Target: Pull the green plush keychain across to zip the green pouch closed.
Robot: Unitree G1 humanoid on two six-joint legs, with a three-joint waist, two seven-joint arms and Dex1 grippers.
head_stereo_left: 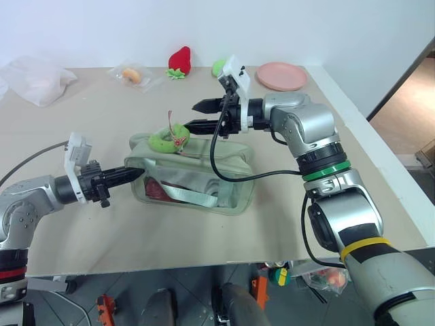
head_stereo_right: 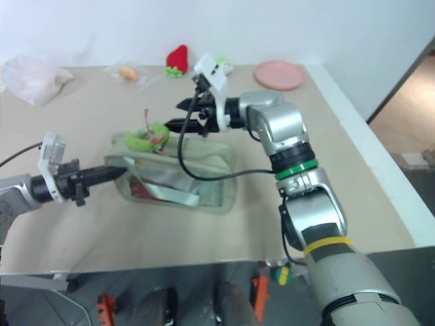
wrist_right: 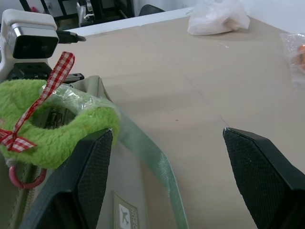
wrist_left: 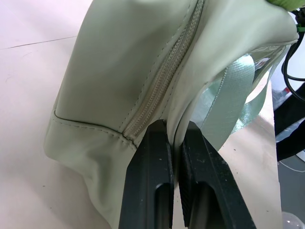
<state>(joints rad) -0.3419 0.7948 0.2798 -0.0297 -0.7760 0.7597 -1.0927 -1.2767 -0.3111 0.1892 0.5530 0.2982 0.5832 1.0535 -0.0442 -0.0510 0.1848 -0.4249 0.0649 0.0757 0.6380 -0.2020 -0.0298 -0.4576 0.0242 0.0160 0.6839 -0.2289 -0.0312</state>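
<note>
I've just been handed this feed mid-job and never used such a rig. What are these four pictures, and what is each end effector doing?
It is a two-armed humanoid at a table. Two pictures come from its head, looking down; the other two come from cameras on each wrist. The left end effector is shut on the end of the green pouch, pinching the fabric beside the zipper. The right end effector is open, one finger by the green plush keychain on top of the pouch, holding nothing. Farther back lie a strawberry plush, a pink plate and clear plastic bags.
</note>
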